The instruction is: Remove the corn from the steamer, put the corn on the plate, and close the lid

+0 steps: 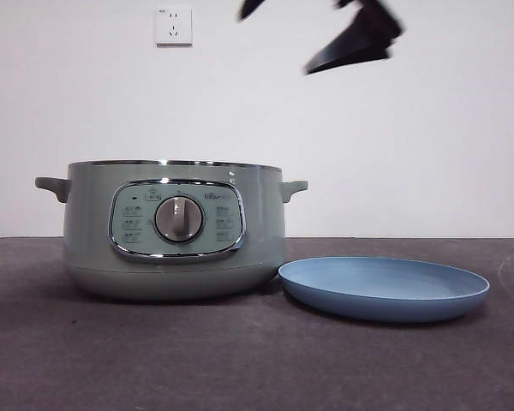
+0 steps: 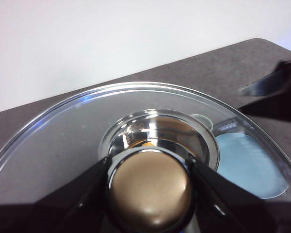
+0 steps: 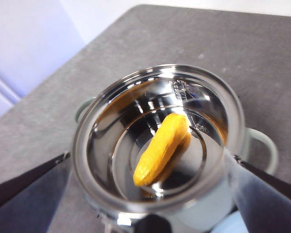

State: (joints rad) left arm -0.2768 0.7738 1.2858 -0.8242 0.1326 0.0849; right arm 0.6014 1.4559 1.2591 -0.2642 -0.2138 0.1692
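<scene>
The steamer [image 1: 94, 231] stands uncovered at left on the table. Inside its steel bowl [image 3: 87, 126] lies the corn [image 3: 160, 148], a yellow cob resting slantwise on the bottom. My right gripper [image 3: 145, 204] hovers high above the pot, open and holding nothing; its black jaws show at the top of the front view [image 1: 283, 38]. My left gripper [image 2: 149, 187] is shut on the knob of the glass lid [image 2: 63, 145], held in the air above the pot and out of the front view. The light-blue plate [image 1: 385, 287] sits empty just right of the steamer.
The dark grey table [image 1: 240, 360] stretches in front of the pot and the plate. A white wall with a socket [image 1: 173, 26] stands behind. The other arm's jaw [image 2: 271, 87] shows beyond the lid's rim in the left wrist view.
</scene>
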